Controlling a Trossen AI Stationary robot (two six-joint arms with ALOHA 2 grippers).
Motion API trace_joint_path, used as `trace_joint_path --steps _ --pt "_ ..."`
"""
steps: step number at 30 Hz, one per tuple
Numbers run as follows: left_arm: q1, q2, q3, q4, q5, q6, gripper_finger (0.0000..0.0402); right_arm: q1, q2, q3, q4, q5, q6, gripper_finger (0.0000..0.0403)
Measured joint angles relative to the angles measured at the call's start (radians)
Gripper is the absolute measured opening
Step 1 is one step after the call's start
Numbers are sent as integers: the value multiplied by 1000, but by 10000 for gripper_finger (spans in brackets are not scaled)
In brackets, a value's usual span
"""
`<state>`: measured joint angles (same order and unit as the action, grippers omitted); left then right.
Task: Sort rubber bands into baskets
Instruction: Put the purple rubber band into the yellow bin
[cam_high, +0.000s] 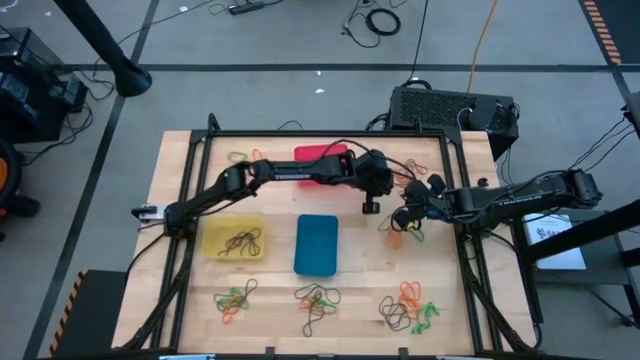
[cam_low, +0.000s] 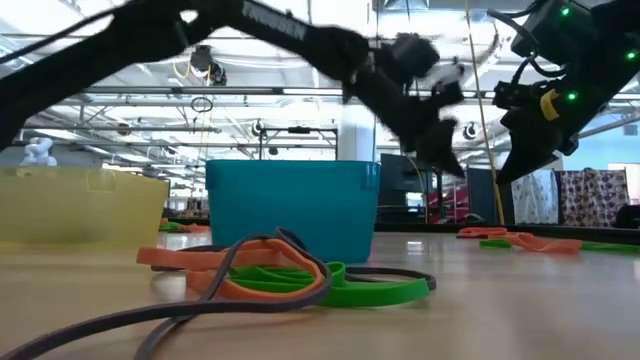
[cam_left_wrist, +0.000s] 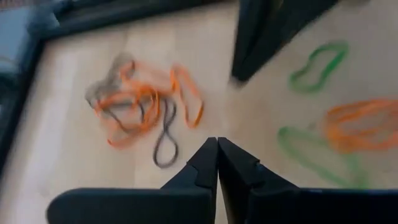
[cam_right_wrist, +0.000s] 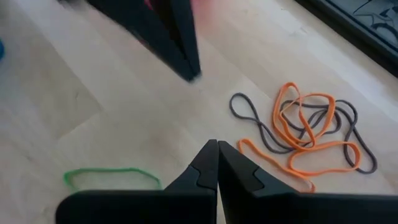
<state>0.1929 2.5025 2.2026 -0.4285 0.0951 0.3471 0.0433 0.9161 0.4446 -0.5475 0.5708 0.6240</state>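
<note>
Presently the left hand (cam_high: 371, 207) hangs above the middle of the counter (cam_high: 175, 165), just off the far end of the blue basket (cam_high: 317, 244); its fingers (cam_left_wrist: 205, 165) are pressed together with nothing between them. The right hand (cam_high: 403, 218) is close beside it toward the right edge, fingers (cam_right_wrist: 208, 163) likewise together and holding nothing. Neither hand touches a band.

Under and around the two hands lie loose rubber bands: a tangle of orange and dark loops (cam_left_wrist: 140, 109) on bare wood, with green loops (cam_left_wrist: 317, 65) and a further orange loop (cam_left_wrist: 364, 124) beside it.

The red basket (cam_high: 318, 156) stands near the far edge, partly covered by the left arm. The yellow basket (cam_high: 235, 238) is toward the left edge, beside the blue one, and contains several dark bands (cam_high: 240, 241). The blue basket shows no contents from above.

Along the near edge are three mixed heaps: one at the near-left (cam_high: 236, 297), one at the middle (cam_high: 317, 301), one toward the near-right (cam_high: 408, 306). A small group (cam_high: 239, 157) sits near the far-left corner
</note>
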Motion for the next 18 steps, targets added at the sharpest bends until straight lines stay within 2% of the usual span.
trace_joint_path --steps 6,12,18 --pt "-2 84 0 88 -77 33 52 1 0 0 -6 0 1 0" --pt "-1 142 0 273 -85 26 136 1 0 0 -3 5 1 0" --pt "7 162 0 327 -112 -41 204 1 0 0 2 5 9 0"
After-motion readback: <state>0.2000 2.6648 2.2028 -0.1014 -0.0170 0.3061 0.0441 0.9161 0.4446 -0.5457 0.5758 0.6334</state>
